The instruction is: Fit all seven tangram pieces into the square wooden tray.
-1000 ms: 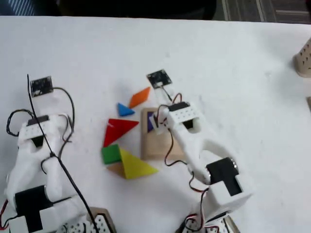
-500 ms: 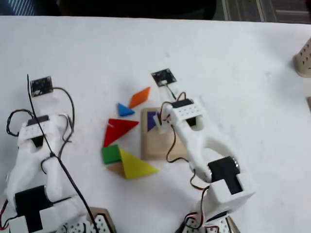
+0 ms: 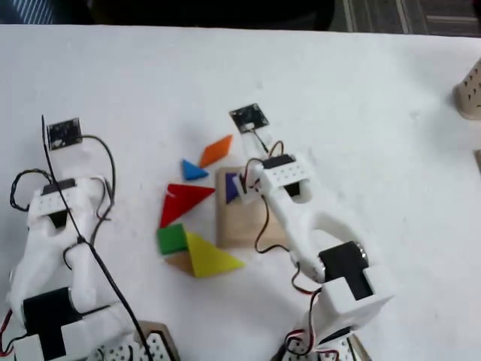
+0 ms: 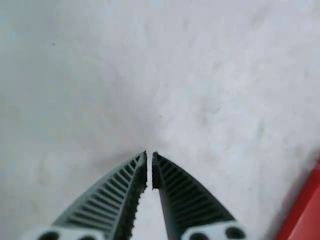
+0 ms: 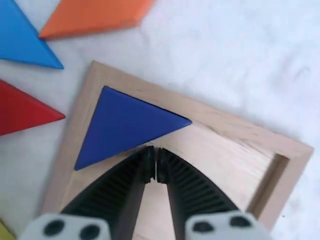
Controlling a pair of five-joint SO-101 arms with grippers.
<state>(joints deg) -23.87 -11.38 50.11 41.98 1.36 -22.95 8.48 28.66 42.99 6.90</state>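
Here the blue triangle (image 5: 127, 125) lies just beside the right hand (image 5: 152, 160).

I log: wooden tray (image 3: 233, 226), one side hidden under right arm (image 3: 301, 214); tan piece (image 3: 177, 262), beside yellow triangle (image 3: 209, 256); red triangle (image 4: 302, 210), cropped by the left wrist view's edge.

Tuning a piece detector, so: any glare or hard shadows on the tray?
High view: tray evenly lit, no glare. Right wrist view: its rim shades one inner wall; blue triangle shows no hotspot, the shut end effector at its edge.
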